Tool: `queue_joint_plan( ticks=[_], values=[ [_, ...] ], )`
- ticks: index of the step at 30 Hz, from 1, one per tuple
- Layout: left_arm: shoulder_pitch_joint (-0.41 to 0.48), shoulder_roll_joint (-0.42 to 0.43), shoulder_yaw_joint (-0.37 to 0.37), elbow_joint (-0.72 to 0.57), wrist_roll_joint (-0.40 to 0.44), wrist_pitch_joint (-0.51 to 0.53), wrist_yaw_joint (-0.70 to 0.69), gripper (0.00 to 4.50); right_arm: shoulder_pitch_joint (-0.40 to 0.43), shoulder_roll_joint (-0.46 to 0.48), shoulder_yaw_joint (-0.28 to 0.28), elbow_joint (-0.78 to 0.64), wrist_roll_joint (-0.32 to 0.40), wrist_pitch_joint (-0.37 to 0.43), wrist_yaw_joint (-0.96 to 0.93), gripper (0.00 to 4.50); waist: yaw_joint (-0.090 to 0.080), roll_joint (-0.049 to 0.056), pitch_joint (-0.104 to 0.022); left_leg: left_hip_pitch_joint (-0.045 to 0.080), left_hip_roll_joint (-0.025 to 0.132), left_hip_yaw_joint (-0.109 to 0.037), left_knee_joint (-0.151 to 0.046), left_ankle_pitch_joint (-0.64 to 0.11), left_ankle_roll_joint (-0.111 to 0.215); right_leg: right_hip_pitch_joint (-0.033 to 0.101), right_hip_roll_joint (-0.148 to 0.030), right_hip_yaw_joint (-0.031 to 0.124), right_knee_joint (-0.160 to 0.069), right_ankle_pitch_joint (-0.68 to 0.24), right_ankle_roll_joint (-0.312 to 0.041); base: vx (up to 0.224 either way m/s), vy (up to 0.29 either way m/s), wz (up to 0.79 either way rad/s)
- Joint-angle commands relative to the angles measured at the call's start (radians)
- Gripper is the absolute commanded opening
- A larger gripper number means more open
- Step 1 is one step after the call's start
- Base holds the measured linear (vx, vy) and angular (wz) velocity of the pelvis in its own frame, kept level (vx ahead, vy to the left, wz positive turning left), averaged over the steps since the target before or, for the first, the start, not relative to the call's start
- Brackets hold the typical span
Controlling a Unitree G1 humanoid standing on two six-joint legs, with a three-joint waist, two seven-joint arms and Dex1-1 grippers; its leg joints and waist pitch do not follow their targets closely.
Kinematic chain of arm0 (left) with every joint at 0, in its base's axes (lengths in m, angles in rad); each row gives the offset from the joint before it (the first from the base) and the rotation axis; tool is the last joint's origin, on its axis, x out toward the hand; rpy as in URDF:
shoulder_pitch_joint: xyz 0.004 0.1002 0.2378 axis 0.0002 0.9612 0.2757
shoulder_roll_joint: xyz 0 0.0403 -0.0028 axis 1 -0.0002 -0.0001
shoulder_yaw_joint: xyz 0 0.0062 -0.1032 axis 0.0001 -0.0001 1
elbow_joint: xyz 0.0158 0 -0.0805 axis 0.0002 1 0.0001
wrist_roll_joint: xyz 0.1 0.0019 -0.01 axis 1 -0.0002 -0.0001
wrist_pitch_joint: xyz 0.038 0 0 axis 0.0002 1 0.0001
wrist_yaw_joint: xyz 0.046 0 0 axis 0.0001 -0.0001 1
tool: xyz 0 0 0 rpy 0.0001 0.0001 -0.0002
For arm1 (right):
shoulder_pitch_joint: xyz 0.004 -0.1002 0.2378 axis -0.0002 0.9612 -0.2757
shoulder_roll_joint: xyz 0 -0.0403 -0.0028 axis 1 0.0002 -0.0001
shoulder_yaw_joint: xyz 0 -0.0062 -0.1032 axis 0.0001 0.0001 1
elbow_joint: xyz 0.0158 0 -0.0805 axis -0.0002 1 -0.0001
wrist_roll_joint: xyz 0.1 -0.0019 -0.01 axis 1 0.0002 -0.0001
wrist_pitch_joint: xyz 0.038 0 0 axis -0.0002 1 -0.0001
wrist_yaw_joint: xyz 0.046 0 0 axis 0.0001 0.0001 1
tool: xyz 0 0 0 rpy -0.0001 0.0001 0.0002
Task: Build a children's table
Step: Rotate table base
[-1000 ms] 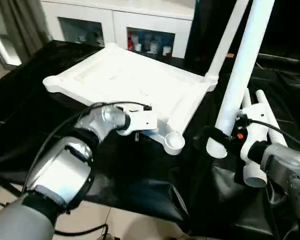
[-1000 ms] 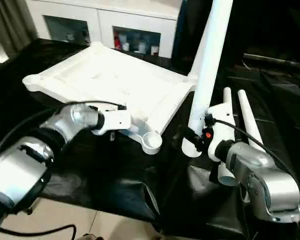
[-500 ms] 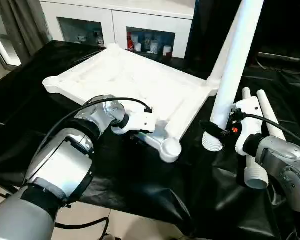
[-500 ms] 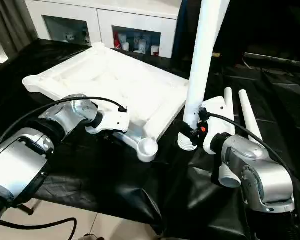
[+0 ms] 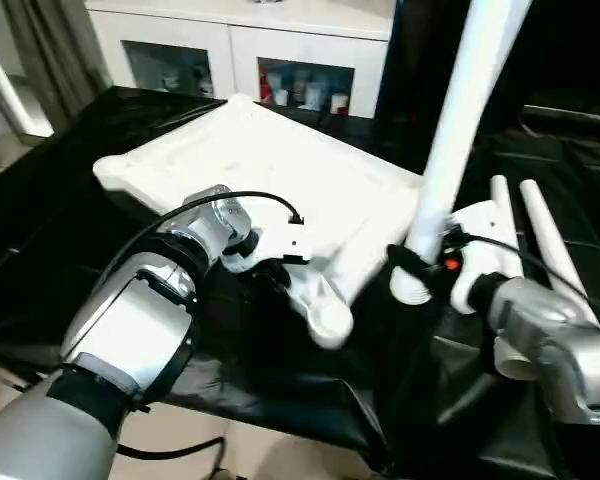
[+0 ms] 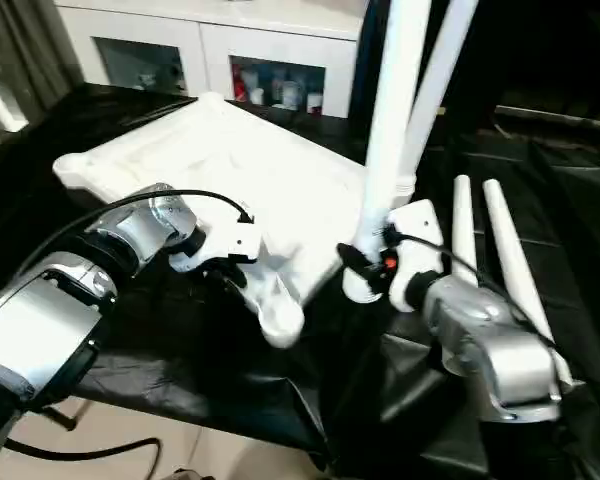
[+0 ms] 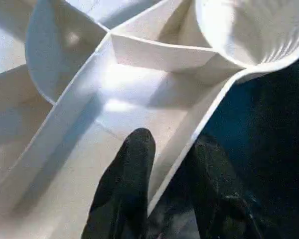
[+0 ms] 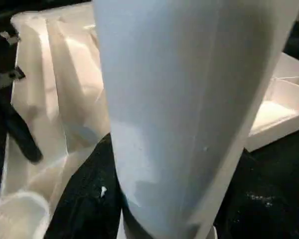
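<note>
Left pincer point(image 7: 164, 186) was clamped on the rim wall of the white table top point(image 5: 270, 165), one finger point(image 7: 124, 184) inside the rib, one outside, beside the near corner socket point(image 5: 325, 320), apparently to steady and tilt it. The top lay upside down on the black-covered tabletop point(image 5: 40, 200). Right pincer point(image 5: 405, 268) held a leg point(image 5: 460, 120) upright, lower end just beside that socket, probably for insertion. Two spare legs point(image 6: 500, 250) lay rightmost

The upright leg point(image 5: 460, 130) runs past the picture's upper edge, so its far end is cut off. Small items behind the cabinet point(image 5: 280, 50) glass are too small to identify.
</note>
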Motion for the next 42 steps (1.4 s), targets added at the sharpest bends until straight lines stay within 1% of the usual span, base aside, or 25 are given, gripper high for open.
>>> queue_joint_plan(
  ticks=[1, 3, 5, 6, 7, 9, 10, 13, 15, 18, 20, 21, 22, 23, 24, 26, 27, 28, 29, 30, 31, 33, 35, 38, 42],
  values=[
    [0.019, 0.002, 0.063, 0.009, -0.053, 0.088, 0.077, 0.93, -0.012, 0.005, -0.002, 0.012, -0.013, -0.027, -0.012, 1.91, 0.014, -0.002, -0.082, 0.018, 0.032, -0.022, -0.060, -0.149, 0.051, 0.071, -0.067, 0.044, -0.060, -0.021, -0.325, 0.000, 0.000, 0.00],
    [0.024, -0.002, 0.083, 0.008, -0.069, 0.113, 0.102, 0.85, -0.011, 0.011, -0.002, 0.014, -0.017, -0.031, -0.013, 1.91, 0.013, -0.003, -0.081, 0.016, 0.030, -0.021, -0.060, -0.147, 0.053, 0.071, -0.064, 0.043, -0.064, -0.044, -0.316, 0.000, 0.000, 0.00],
    [0.037, -0.008, 0.114, 0.002, -0.095, 0.163, 0.136, 0.82, -0.007, 0.022, -0.001, 0.016, -0.022, -0.040, -0.015, 1.91, 0.008, -0.004, -0.080, 0.009, 0.028, -0.026, -0.062, -0.138, 0.050, 0.076, -0.063, 0.039, -0.063, -0.067, -0.297, 0.000, 0.000, 0.00],
    [0.047, -0.010, 0.124, -0.003, -0.104, 0.181, 0.155, 0.78, -0.004, 0.026, -0.002, 0.017, -0.021, -0.044, -0.018, 1.91, 0.007, -0.002, -0.080, 0.008, 0.028, -0.027, -0.063, -0.139, 0.051, 0.076, -0.062, 0.038, -0.065, -0.075, -0.292, 0.000, 0.000, 0.00],
    [0.057, -0.012, 0.138, -0.007, -0.115, 0.198, 0.186, 0.68, -0.003, 0.030, 0.000, 0.019, -0.021, -0.048, -0.021, 1.91, 0.005, 0.000, -0.080, 0.010, 0.026, -0.027, -0.063, -0.148, 0.046, 0.075, -0.061, 0.037, -0.068, -0.095, -0.284, 0.000, 0.000, 0.00],
    [0.079, -0.016, 0.172, -0.023, -0.137, 0.218, 0.234, 0.58, -0.002, 0.037, 0.000, 0.023, -0.022, -0.056, -0.026, 1.91, 0.000, -0.004, -0.078, 0.013, 0.026, -0.025, -0.063, -0.166, 0.045, 0.072, -0.058, 0.038, -0.073, -0.114, -0.284, 0.000, 0.000, 0.00],
    [0.093, -0.017, 0.186, -0.035, -0.147, 0.208, 0.252, 0.58, -0.001, 0.039, 0.000, 0.024, -0.023, -0.059, -0.028, 1.91, 0.000, 0.000, -0.078, 0.015, 0.025, -0.025, -0.063, -0.175, 0.045, 0.070, -0.058, 0.038, -0.075, -0.131, -0.283, 0.000, 0.000, 0.00],
    [0.140, -0.022, 0.204, -0.092, -0.156, 0.164, 0.300, 0.47, 0.002, 0.044, 0.000, 0.025, -0.025, -0.064, -0.030, 1.91, -0.003, 0.000, -0.078, 0.017, 0.028, -0.025, -0.065, -0.185, 0.046, 0.067, -0.055, 0.038, -0.078, -0.143, -0.278, 0.000, 0.000, 0.00],
    [0.210, -0.029, 0.201, -0.186, -0.157, 0.109, 0.317, 0.27, 0.002, 0.047, -0.003, 0.030, -0.029, -0.068, -0.031, 1.91, -0.003, -0.002, -0.077, 0.018, 0.031, -0.025, -0.066, -0.191, 0.048, 0.067, -0.057, 0.039, -0.078, -0.149, -0.277, 0.000, 0.000, 0.00],
    [0.316, -0.031, 0.178, -0.314, -0.155, 0.038, 0.324, 0.15, -0.007, 0.047, -0.010, 0.040, -0.032, -0.072, -0.032, 1.91, -0.001, 0.000, -0.078, 0.018, 0.036, -0.025, -0.068, -0.189, 0.055, 0.064, -0.057, 0.041, -0.078, -0.146, -0.275, 0.000, 0.000, 0.00],
    [0.358, -0.039, 0.187, -0.356, -0.178, -0.005, 0.312, 0.03, -0.015, 0.047, -0.013, 0.049, -0.034, -0.073, -0.031, 1.91, 0.002, -0.004, -0.077, 0.022, 0.034, -0.022, -0.068, -0.202, 0.050, 0.058, -0.057, 0.041, -0.081, -0.191, -0.259, 0.000, 0.000, 0.00],
    [0.395, -0.042, 0.187, -0.396, -0.191, -0.057, 0.300, 0.00, -0.022, 0.047, -0.014, 0.058, -0.036, -0.077, -0.029, 1.91, 0.002, -0.016, -0.075, 0.021, 0.035, -0.021, -0.070, -0.211, 0.046, 0.057, -0.057, 0.042, -0.085, -0.216, -0.246, 0.000, 0.000, 0.00],
    [0.398, -0.042, 0.186, -0.399, -0.192, -0.061, 0.299, 0.00, -0.022, 0.046, -0.014, 0.059, -0.036, -0.078, -0.028, 1.91, 0.007, -0.011, -0.077, 0.022, 0.037, -0.023, -0.070, -0.207, 0.042, 0.058, -0.060, 0.042, -0.082, -0.219, -0.244, 0.000, 0.000, 0.00],
    [0.418, -0.043, 0.183, -0.424, -0.197, -0.078, 0.296, 0.00, -0.026, 0.046, -0.014, 0.064, -0.037, -0.080, -0.027, 1.91, 0.006, -0.008, -0.074, 0.023, 0.037, -0.022, -0.071, -0.215, 0.038, 0.053, -0.057, 0.043, -0.084, -0.239, -0.229, 0.000, 0.000, 0.00],
    [0.427, -0.041, 0.179, -0.439, -0.195, -0.074, 0.297, 0.00, -0.028, 0.045, -0.014, 0.066, -0.036, -0.081, -0.025, 1.91, 0.005, -0.024, -0.073, 0.022, 0.036, -0.020, -0.072, -0.217, 0.038, 0.054, -0.057, 0.043, -0.086, -0.252, -0.220, 0.000, 0.000, 0.00],
    [0.455, -0.031, 0.162, -0.491, -0.189, -0.058, 0.291, 0.00, -0.035, 0.043, -0.011, 0.074, -0.037, -0.084, -0.020, 1.91, 0.010, -0.018, -0.072, 0.023, 0.036, -0.021, -0.073, -0.216, 0.033, 0.050, -0.061, 0.044, -0.089, -0.309, -0.192, 0.000, 0.000, 0.00],
    [0.458, -0.029, 0.162, -0.501, -0.191, -0.050, 0.290, 0.00, -0.037, 0.042, -0.010, 0.077, -0.038, -0.085, -0.019, 1.91, 0.011, -0.016, -0.072, 0.023, 0.036, -0.021, -0.073, -0.212, 0.032, 0.049, -0.061, 0.044, -0.089, -0.314, -0.185, 0.000, 0.000, 0.00],
    [0.462, -0.028, 0.162, -0.509, -0.192, -0.043, 0.290, 0.29, -0.038, 0.042, -0.009, 0.078, -0.038, -0.085, -0.018, 1.91, 0.010, -0.027, -0.072, 0.023, 0.036, -0.020, -0.074, -0.209, 0.033, 0.048, -0.060, 0.045, -0.090, -0.317, -0.180, 0.000, 0.000, 0.00],
    [0.475, -0.025, 0.171, -0.550, -0.215, 0.032, 0.256, 0.47, -0.044, 0.037, -0.001, 0.087, -0.041, -0.090, -0.005, 1.91, 0.011, -0.024, -0.072, 0.022, 0.037, -0.020, -0.074, -0.198, 0.032, 0.047, -0.062, 0.045, -0.087, -0.322, -0.176, 0.000, 0.000, 0.00],
    [0.475, -0.025, 0.173, -0.552, -0.218, 0.040, 0.252, 0.58, -0.045, 0.036, 0.000, 0.088, -0.042, -0.091, -0.004, 1.91, 0.011, -0.021, -0.072, 0.022, 0.036, -0.020, -0.073, -0.194, 0.030, 0.044, -0.061, 0.044, -0.088, -0.321, -0.178, 0.000, 0.000, 0.00],
    [0.473, -0.021, 0.173, -0.557, -0.214, 0.059, 0.260, 0.61, -0.046, 0.035, 0.002, 0.090, -0.043, -0.092, -0.001, 1.91, 0.010, -0.022, -0.072, 0.021, 0.036, -0.019, -0.074, -0.196, 0.029, 0.044, -0.060, 0.044, -0.087, -0.316, -0.179, 0.000, 0.000, 0.00],
    [0.460, -0.012, 0.183, -0.549, -0.205, 0.040, 0.303, 0.72, -0.051, 0.033, 0.005, 0.091, -0.044, -0.093, 0.005, 1.91, 0.010, -0.023, -0.073, 0.022, 0.036, -0.020, -0.074, -0.198, 0.029, 0.044, -0.058, 0.044, -0.087, -0.299, -0.178, 0.000, 0.000, 0.00],
    [0.453, 0.002, 0.187, -0.549, -0.198, 0.023, 0.313, 1.03, -0.055, 0.032, 0.005, 0.091, -0.044, -0.091, 0.009, 1.91, 0.010, -0.025, -0.074, 0.019, 0.035, -0.021, -0.074, -0.188, 0.030, 0.046, -0.059, 0.044, -0.083, -0.269, -0.178, 0.000, 0.000, 0.00],
    [0.451, 0.016, 0.196, -0.564, -0.212, 0.047, 0.288, 1.06, -0.054, 0.029, 0.006, 0.089, -0.044, -0.089, 0.015, 1.91, 0.010, -0.025, -0.073, 0.021, 0.035, -0.020, -0.075, -0.192, 0.026, 0.046, -0.059, 0.045, -0.084, -0.273, -0.177, 0.000, 0.000, 0.00],
    [0.451, 0.045, 0.187, -0.585, -0.212, 0.067, 0.268, 1.06, -0.049, 0.028, 0.008, 0.084, -0.042, -0.088, 0.021, 1.91, 0.005, -0.025, -0.073, 0.018, 0.034, -0.021, -0.075, -0.189, 0.023, 0.047, -0.058, 0.044, -0.082, -0.270, -0.174, 0.000, 0.000, 0.00]
  ],
)
